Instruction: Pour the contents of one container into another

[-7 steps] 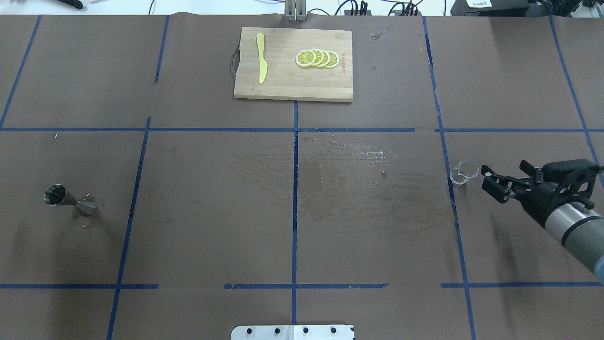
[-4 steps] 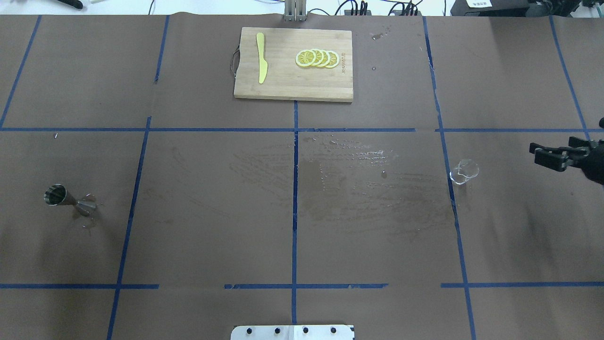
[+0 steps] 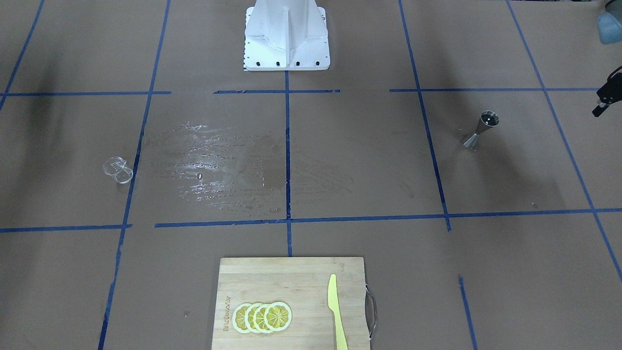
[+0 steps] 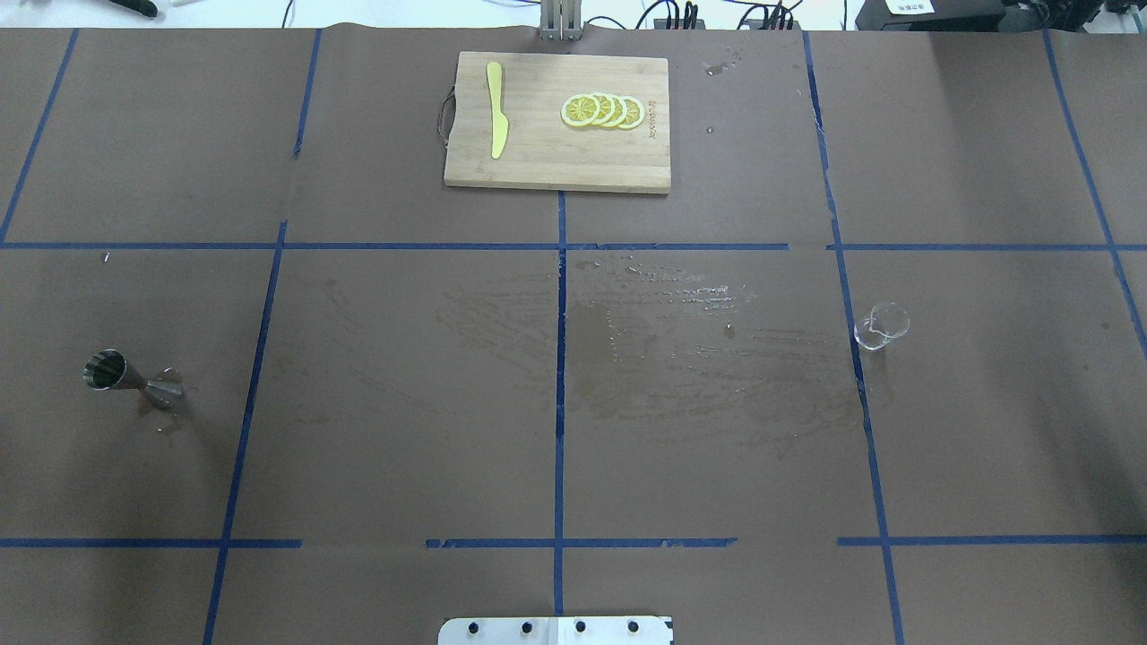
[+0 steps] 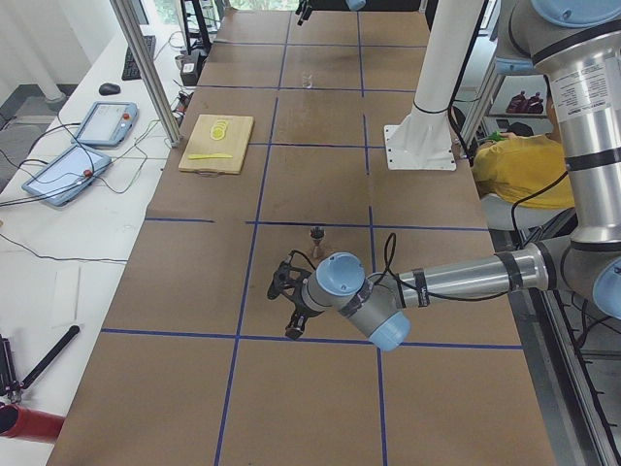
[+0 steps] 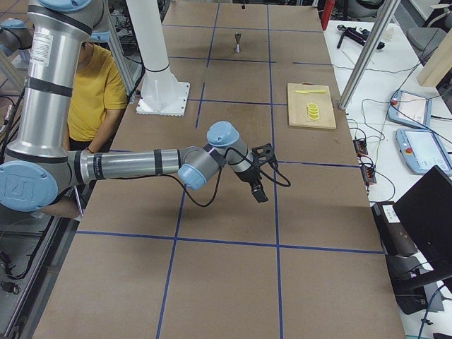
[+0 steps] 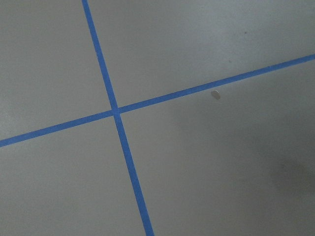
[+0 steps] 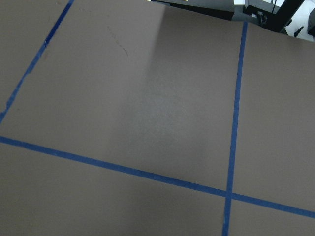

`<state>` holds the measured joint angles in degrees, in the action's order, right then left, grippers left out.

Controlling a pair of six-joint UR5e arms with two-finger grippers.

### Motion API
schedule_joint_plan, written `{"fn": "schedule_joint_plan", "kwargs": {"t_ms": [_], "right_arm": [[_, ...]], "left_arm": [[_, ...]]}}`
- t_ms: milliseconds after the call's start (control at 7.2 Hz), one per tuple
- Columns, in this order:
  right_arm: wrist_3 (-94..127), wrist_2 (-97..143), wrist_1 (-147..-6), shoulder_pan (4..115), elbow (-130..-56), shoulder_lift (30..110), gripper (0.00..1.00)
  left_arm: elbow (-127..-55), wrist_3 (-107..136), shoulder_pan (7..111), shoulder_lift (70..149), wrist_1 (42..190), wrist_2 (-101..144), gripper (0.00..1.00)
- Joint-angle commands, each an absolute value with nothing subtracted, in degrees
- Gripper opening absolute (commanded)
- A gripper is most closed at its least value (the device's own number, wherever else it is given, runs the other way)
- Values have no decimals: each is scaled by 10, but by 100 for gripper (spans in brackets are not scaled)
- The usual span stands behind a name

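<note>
The clear glass cup [image 4: 881, 325] stands alone on the brown table at the right of the overhead view, also seen in the front-facing view [image 3: 118, 170]. The steel jigger [image 4: 130, 376] stands far to the left, with a small wet spot at its foot; it looks empty. Neither gripper is in the overhead view. My left gripper [image 5: 284, 306] hovers beyond the jigger toward the table's left end, and only a black edge of it [image 3: 605, 97] shows in the front-facing view. My right gripper [image 6: 263, 173] hangs over bare table. Both are wide open.
A wooden cutting board [image 4: 538, 166] with lemon slices [image 4: 602, 110] and a yellow knife [image 4: 495, 109] lies at the far middle. A wet smear [image 4: 663, 340] covers the table's centre. The robot's base plate [image 4: 556, 630] sits at the near edge.
My right gripper, which was right beside the glass cup, has drawn away to the right and left the overhead view. The cup and the jigger have not moved.
</note>
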<state>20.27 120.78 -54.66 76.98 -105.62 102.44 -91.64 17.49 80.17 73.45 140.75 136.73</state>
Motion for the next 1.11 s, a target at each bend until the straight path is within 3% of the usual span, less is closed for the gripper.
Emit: {"fn": "schedule_joint_plan", "kwargs": {"t_ms": [0, 556, 972], "right_arm": [[67, 1348, -681, 842, -1028, 1024, 100], [-27, 1378, -766, 846, -1005, 1020, 100], [-27, 1353, -805, 835, -1005, 985, 100]], "left_arm": [[-916, 146, 796, 735, 1389, 1407, 100], [-995, 9, 851, 740, 1148, 1376, 100], [-1020, -79, 922, 745, 1086, 1327, 100]]}}
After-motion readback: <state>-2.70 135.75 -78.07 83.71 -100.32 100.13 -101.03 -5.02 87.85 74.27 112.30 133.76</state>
